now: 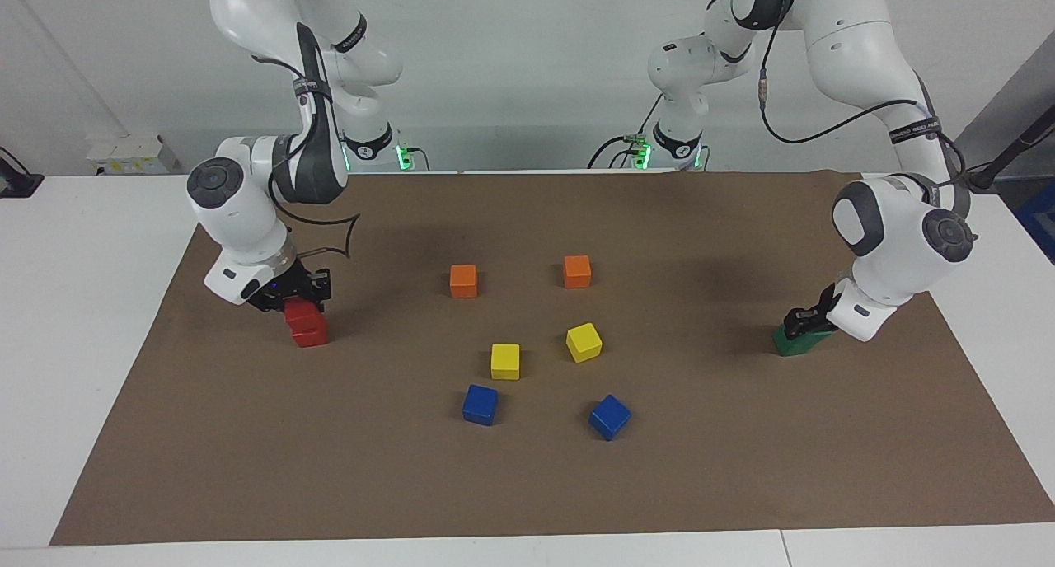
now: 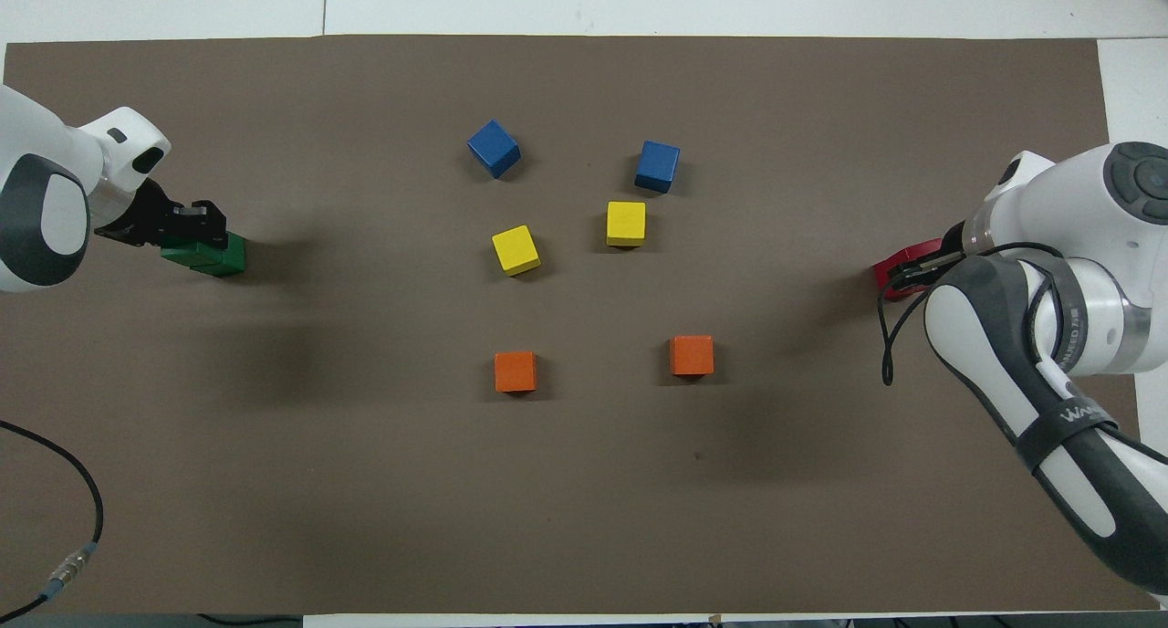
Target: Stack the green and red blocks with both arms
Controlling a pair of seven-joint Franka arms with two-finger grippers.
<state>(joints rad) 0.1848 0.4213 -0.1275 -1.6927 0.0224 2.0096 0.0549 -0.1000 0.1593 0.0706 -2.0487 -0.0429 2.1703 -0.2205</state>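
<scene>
Brown paper covers most of a white worktop (image 1: 74, 320), with a plain pale wall at the robots' end and green lights at both arm bases.

At the right arm's end of the worktop, the red blocks (image 1: 307, 323) sit one on the other, the upper one slightly askew on the lower. The right end effector (image 1: 298, 295) is down on the upper red block; it looks clamped on it, though its fingers are half hidden. At the left arm's end, the green blocks (image 2: 208, 255) also form a pair, the upper one offset toward the arm. The left end effector (image 2: 187, 225) is at the top green block, apparently gripping it, though whether its fingers have let go I cannot tell.

Risks from here, as I judge them:
- If either end effector lifts before its fingers part fully, the upper block could be dragged up or sideways and topple off.
- The offset in both stacks leaves less support under the top block, so a small nudge on release may tip it.
- A retreat along a slanted path could brush the lower block and shift the whole stack.

Loose orange (image 1: 463, 280), yellow (image 1: 505, 361) and blue (image 1: 480, 405) cubes lie mid-worktop, well apart from both stacks, so they pose little hazard.
</scene>
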